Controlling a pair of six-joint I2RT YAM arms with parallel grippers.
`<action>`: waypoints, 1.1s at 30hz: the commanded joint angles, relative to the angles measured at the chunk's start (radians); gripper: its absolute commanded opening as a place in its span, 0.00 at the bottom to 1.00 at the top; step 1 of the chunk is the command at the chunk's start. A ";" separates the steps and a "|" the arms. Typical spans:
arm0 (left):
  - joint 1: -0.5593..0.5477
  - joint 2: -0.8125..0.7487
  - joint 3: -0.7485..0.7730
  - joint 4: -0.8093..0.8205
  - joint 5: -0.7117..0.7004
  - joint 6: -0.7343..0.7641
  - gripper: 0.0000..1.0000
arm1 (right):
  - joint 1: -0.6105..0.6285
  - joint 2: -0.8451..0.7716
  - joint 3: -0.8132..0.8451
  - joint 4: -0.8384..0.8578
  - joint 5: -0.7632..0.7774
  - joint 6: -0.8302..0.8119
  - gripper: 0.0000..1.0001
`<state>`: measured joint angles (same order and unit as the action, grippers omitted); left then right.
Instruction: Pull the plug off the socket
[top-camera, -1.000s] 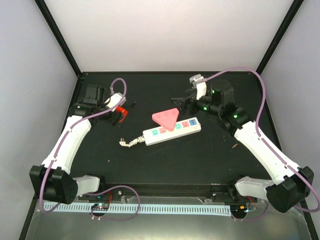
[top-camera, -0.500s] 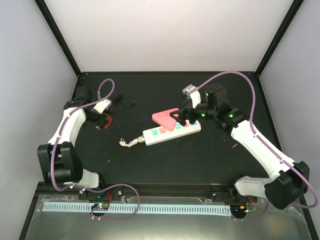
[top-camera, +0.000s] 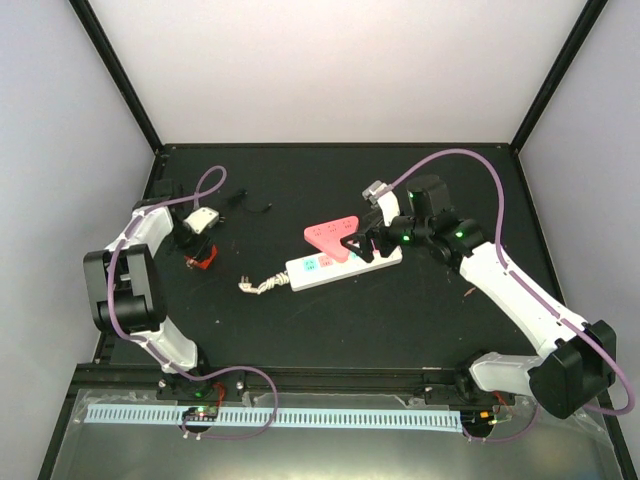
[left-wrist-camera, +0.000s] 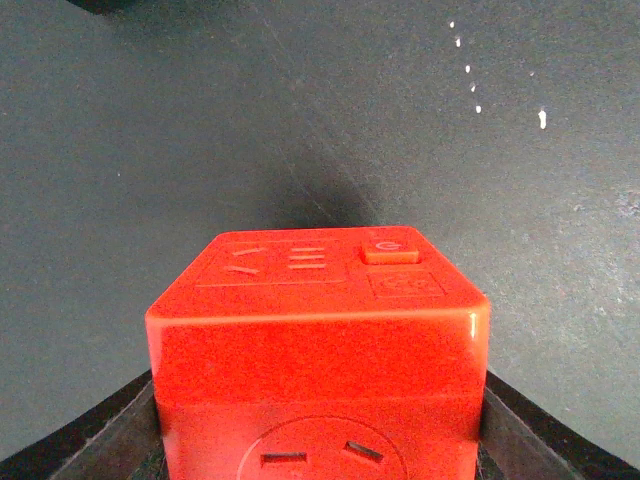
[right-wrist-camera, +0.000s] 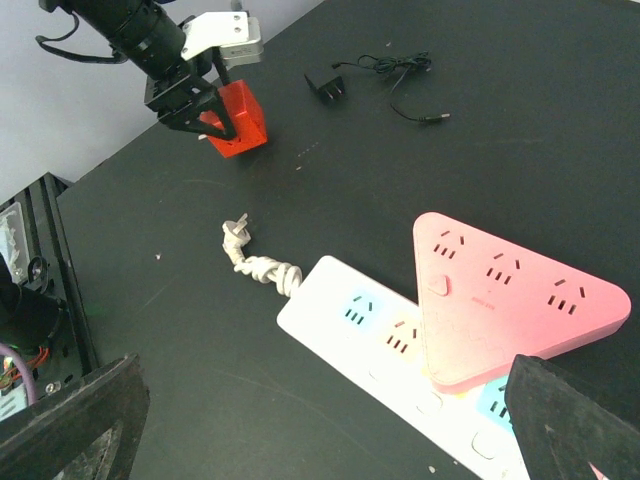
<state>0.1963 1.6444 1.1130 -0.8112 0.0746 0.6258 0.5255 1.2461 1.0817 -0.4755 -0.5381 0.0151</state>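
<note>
The socket (top-camera: 345, 262), a long white power strip with pastel outlet faces, lies slantwise about mid-table, a little toward the right edge. Its short twisted cord stub (right-wrist-camera: 255, 262) points toward the left edge. A pink triangular multi-outlet plug (right-wrist-camera: 505, 300) sits on the strip's middle and covers about one face. The right gripper (top-camera: 358, 238) hovers just beside this plug with its fingers spread wide and nothing between them. Over by the left edge, well apart from the strip, the left gripper (top-camera: 200, 252) is clamped on a red cube adapter (left-wrist-camera: 320, 370). The main risk, as I judge it, is that nothing pins the strip down, so a pull on the pink plug may lift or drag the whole strip instead of freeing the prongs. The plug's slanted sides could also let the fingers slide off, or the wide jaws could catch the strip's edge along with it. A small black adapter with a thin cable (right-wrist-camera: 330, 85) lies near the far edge. No brand can be read. The cube's top shows a button with a power symbol, and the small print on the pink plug is too fine to make out.
</note>
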 joint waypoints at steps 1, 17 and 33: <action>0.007 0.029 0.064 0.031 -0.017 -0.007 0.31 | -0.004 0.009 0.000 0.003 -0.031 -0.005 1.00; 0.007 0.087 0.079 0.023 0.012 -0.006 0.67 | -0.005 0.010 -0.018 -0.036 -0.026 -0.024 1.00; -0.006 -0.066 0.117 -0.085 0.199 0.114 0.95 | -0.143 -0.089 -0.283 0.129 -0.108 0.167 0.96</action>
<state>0.1963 1.6226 1.1938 -0.8562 0.1928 0.6910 0.4068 1.2392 0.9035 -0.4831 -0.5957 0.0830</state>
